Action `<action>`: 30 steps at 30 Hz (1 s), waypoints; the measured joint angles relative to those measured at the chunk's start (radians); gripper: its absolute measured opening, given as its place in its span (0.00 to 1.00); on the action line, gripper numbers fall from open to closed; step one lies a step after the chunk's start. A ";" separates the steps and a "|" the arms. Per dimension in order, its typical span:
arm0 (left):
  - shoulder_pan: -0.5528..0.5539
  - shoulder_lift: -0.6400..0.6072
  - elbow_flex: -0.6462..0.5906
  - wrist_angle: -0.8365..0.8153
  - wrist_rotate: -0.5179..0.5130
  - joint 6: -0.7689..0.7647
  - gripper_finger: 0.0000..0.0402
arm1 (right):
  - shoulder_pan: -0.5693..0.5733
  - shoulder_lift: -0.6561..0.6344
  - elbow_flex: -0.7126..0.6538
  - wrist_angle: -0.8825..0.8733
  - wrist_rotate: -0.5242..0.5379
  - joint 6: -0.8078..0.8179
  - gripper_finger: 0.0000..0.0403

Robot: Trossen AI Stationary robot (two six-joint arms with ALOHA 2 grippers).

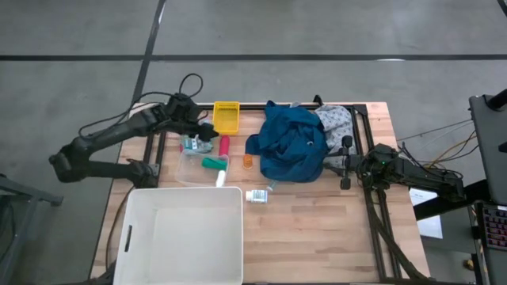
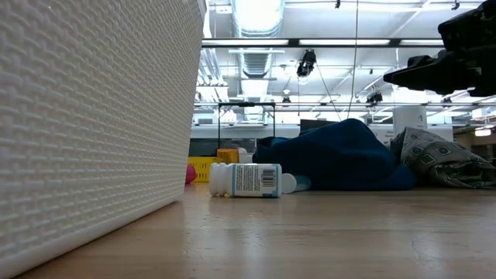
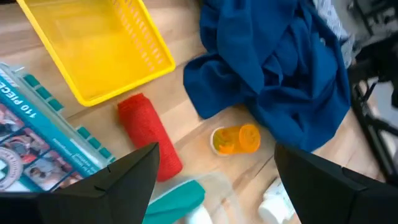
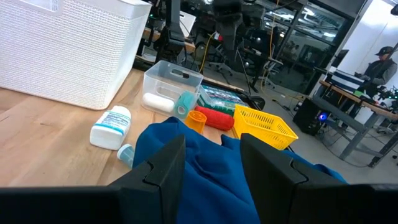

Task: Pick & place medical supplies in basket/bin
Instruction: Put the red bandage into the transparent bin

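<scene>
Both grippers are hovering empty. High view: your left gripper (image 1: 207, 131) is hanging jaws apart over the red roll (image 1: 224, 145); white bin (image 1: 181, 236) is waiting nearby, still unfilled. Left wrist view: yellow basket (image 3: 99, 46) is crowding the approach. Right wrist view: right gripper (image 4: 211, 163), jaws part-open, is facing the blue garment (image 4: 186, 155).

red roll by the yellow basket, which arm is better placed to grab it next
Left. The left gripper hovers with fingers open just beside the red roll, which lies right ahead of it in its wrist view. The right gripper sits across the blue garment, far from it.
</scene>
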 joint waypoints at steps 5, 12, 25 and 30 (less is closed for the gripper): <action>-0.010 0.027 0.000 0.028 0.001 -0.070 0.80 | 0.000 0.000 0.000 0.000 0.000 0.000 0.37; -0.016 0.033 0.000 0.107 0.000 -0.164 0.80 | 0.000 0.000 0.000 0.000 0.000 0.000 0.37; -0.029 0.034 -0.001 0.138 -0.071 -0.302 0.80 | 0.000 0.000 0.000 0.000 0.000 0.000 0.37; -0.044 0.034 -0.001 0.147 -0.083 -0.336 0.80 | 0.000 0.000 0.000 0.000 0.000 0.000 0.37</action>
